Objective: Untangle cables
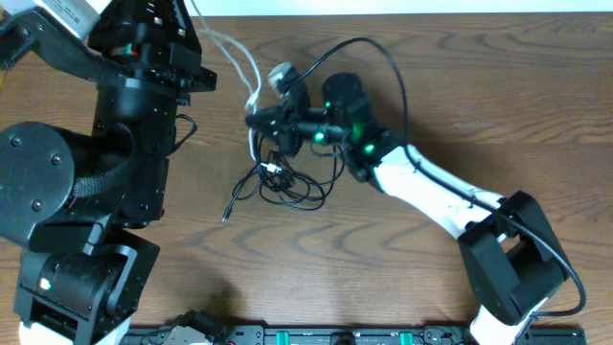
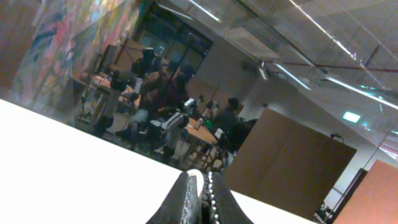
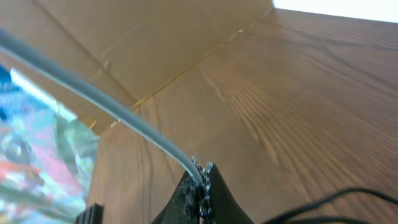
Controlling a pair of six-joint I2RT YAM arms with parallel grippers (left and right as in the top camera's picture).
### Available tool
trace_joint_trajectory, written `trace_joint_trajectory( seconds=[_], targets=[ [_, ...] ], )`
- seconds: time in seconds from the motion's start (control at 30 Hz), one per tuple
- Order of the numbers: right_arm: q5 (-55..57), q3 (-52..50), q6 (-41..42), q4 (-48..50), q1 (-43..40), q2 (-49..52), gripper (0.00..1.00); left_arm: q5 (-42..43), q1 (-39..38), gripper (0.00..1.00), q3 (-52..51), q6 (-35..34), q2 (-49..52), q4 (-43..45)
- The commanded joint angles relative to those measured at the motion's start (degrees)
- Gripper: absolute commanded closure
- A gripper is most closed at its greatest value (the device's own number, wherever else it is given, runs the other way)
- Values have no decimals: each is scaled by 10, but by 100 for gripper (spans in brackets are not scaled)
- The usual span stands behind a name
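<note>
The right pincer (image 3: pixel 202 180) was clamped on the white-grey cable (image 3: pixel 112 106), which ran taut up and away from its tips. On the desk (image 1: pixel 479 86), the black cables (image 1: pixel 287 187) lay in a loose tangle of loops just beside that pincer, near the desk's middle. The left pincer (image 2: pixel 200 190) pointed up at the room, its fingers pressed together and gripping the white-grey cable.

Left fingers (image 2: pixel 182 204) shut, right arm (image 1: pixel 433 190) extended, right fingers (image 3: pixel 219 198) clamped
</note>
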Motion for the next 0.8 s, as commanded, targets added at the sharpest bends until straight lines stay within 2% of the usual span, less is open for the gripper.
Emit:
trace_joint_trajectory(
  seconds=[0.0, 0.33, 0.5, 0.63, 0.77],
  targets=[
    [-23, 5, 59, 2, -35, -20, 99, -7, 2, 92, 7, 6, -3, 3],
    [-116, 5, 147, 20, -97, -141, 99, -7, 2, 92, 7, 6, -2, -4],
    [-109, 5, 161, -4, -124, -205, 99, -7, 2, 92, 7, 6, -2, -22],
    [-1, 5, 107, -113, -141, -232, 99, -7, 2, 92, 7, 6, -2, -43],
    [211, 5, 20, -287, -138, -235, 99, -7, 2, 92, 7, 5, 0, -78]
  ],
)
